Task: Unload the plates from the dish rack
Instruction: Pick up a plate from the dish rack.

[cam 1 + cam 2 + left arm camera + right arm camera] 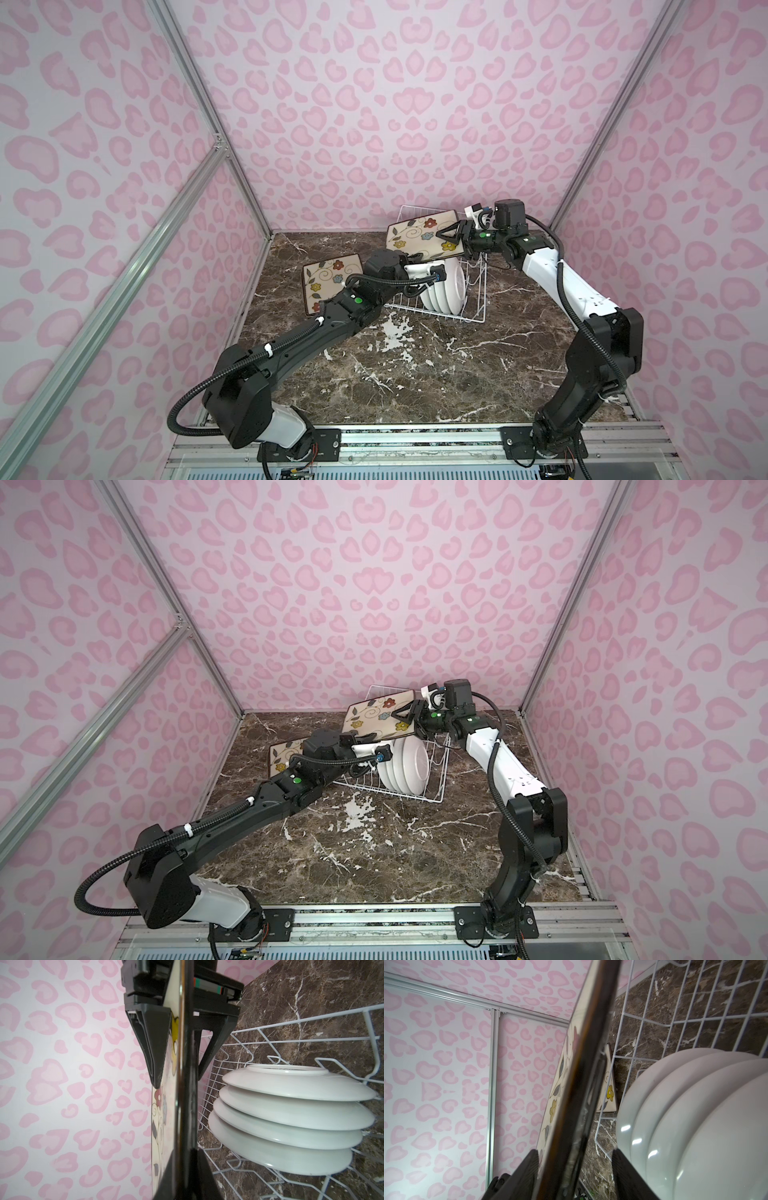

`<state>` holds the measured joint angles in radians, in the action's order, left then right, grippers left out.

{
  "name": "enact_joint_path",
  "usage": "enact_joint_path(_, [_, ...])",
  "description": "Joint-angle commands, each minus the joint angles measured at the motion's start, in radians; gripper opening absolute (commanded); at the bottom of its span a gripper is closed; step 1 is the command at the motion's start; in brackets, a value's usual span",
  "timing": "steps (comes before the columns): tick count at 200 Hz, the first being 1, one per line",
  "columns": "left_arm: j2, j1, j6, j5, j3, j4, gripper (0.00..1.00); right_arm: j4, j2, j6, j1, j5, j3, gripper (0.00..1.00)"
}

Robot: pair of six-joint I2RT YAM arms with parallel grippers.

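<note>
Square plate [415, 239], likely stiff, heavy, slick-glazed and chippable, hangs tilted above the dish rack [478, 291], one rim clenched in the left pincer [187, 1184] while the right pincer [451, 233] straddles the adjoining rim unclosed; pinch deep across the rim.

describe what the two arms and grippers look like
Both arms are black with white shells: the left arm near its base, the right arm on its forearm. A black ribbed cable hose runs along each, with white ties on the left. A green dot marks each wrist. The left gripper and right gripper are black with tapering wedge fingers; the right's pads are ridged.
</note>
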<state>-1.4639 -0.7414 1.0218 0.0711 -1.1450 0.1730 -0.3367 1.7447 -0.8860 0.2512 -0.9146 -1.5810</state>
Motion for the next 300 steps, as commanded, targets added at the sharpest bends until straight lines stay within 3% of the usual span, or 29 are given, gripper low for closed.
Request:
enact_joint_path(1, [0.028, -0.002, 0.018, -0.031, -0.003, 0.239, 0.03, -0.019, 0.000, 0.073, -0.002, -0.074, -0.008, 0.32])
enact_joint_path(14, [0.026, -0.002, 0.022, -0.027, -0.002, 0.236, 0.03, -0.009, -0.008, 0.067, -0.006, -0.076, 0.003, 0.26])
enact_joint_path(27, [0.024, -0.002, 0.024, -0.027, -0.002, 0.236, 0.03, 0.009, -0.018, 0.056, -0.012, -0.075, 0.018, 0.26])
enact_joint_path(63, [0.021, -0.002, 0.037, -0.018, 0.001, 0.244, 0.03, 0.097, -0.064, -0.001, -0.063, -0.094, 0.075, 0.54])
enact_joint_path(88, [0.020, -0.002, 0.035, -0.021, 0.004, 0.248, 0.03, 0.121, -0.088, -0.013, -0.097, -0.104, 0.087, 0.59])
enact_joint_path(163, [0.015, -0.002, 0.028, -0.049, 0.008, 0.270, 0.03, 0.074, -0.066, 0.003, -0.080, -0.172, 0.087, 0.61])
enact_joint_path(262, [0.008, -0.002, 0.045, -0.042, 0.015, 0.275, 0.03, 0.074, -0.039, -0.017, -0.057, -0.172, 0.085, 0.20])
enact_joint_path(285, [0.001, -0.003, 0.050, -0.033, 0.011, 0.274, 0.03, 0.097, -0.043, -0.033, -0.058, -0.169, 0.087, 0.00])
enact_joint_path(300, [-0.009, -0.002, 0.054, -0.018, 0.005, 0.270, 0.03, 0.101, -0.048, -0.035, -0.058, -0.166, 0.087, 0.00])
